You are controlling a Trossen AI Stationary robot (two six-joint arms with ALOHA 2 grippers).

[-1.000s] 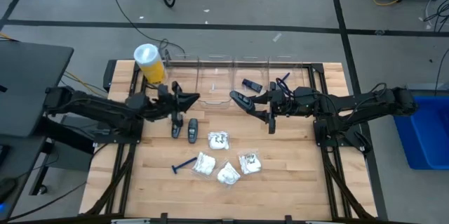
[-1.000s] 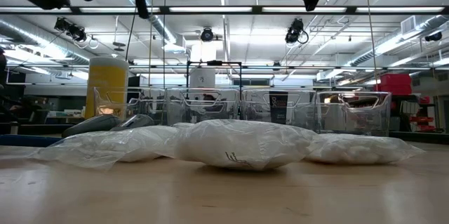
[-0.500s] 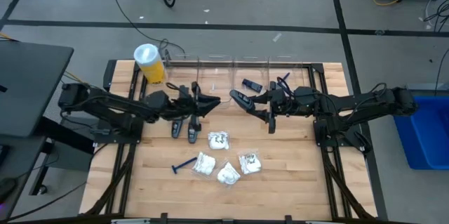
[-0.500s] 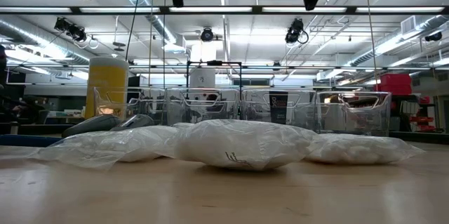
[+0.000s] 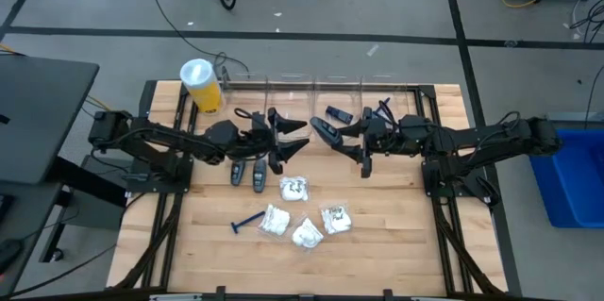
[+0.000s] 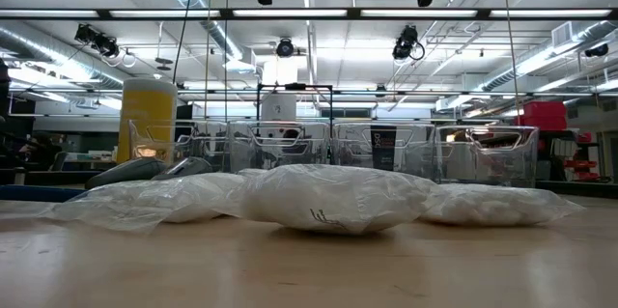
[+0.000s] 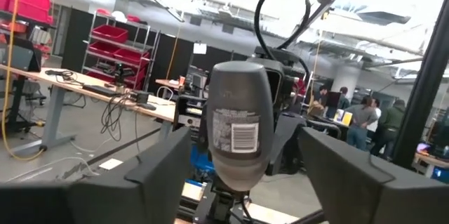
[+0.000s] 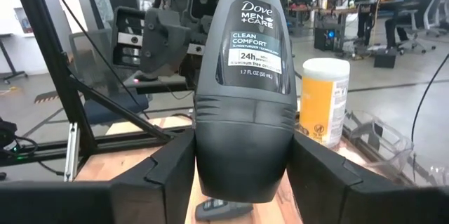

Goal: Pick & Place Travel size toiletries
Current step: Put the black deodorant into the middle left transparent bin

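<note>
Deodorant (image 8: pixel 244 83), a dark grey Dove Men+Care roll-on, stands pinched between the fingers of the right gripper (image 5: pixel 324 134), just right of centre in the high view. The left gripper (image 5: pixel 289 137) faces it from the left with its fingers spread wide on either side of the bottle, not touching it. Below the grippers, two dark grey oval pieces (image 5: pixel 248 173) lie side by side on the wooden table (image 5: pixel 396 244). Four white plastic packets (image 5: pixel 295 188) are scattered in the lower middle, with a blue razor (image 5: pixel 248 222) just left of them. Clear bins (image 5: pixel 311 89) line the upper edge; a yellow cylinder (image 5: pixel 201 85) stands at upper left.
</note>
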